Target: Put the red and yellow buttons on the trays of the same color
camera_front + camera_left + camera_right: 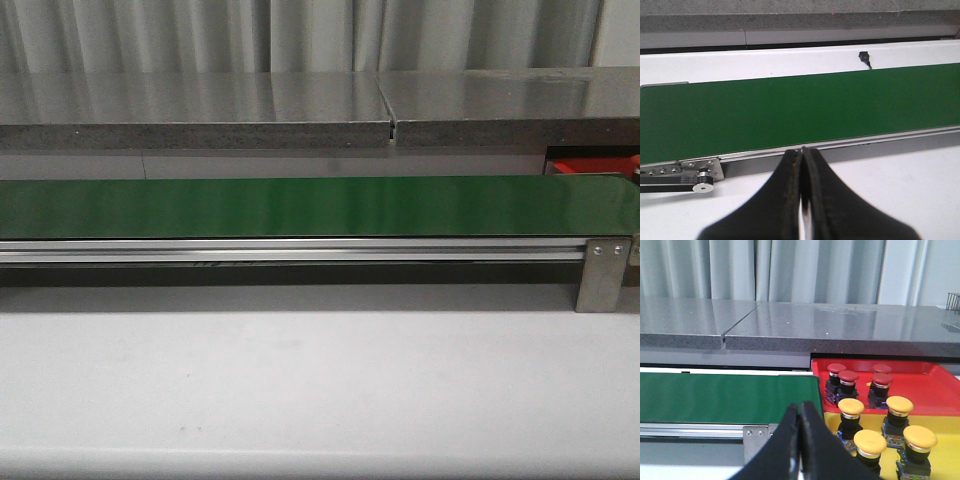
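Already the red buttons [848,376] sit on the red tray [935,390] and the yellow buttons [870,442] on the yellow tray [945,460], at about two o'clock from the nearer right end effector [800,412], which, like the left end effector [803,155], is pressed together on nothing over a bare green belt [300,205].

Green conveyor belt [300,206] over a white tabletop [300,390]; red buttons [848,376] on the red tray [935,390], yellow buttons [870,441] on the yellow tray [945,460]; speckled grey counter [840,330].
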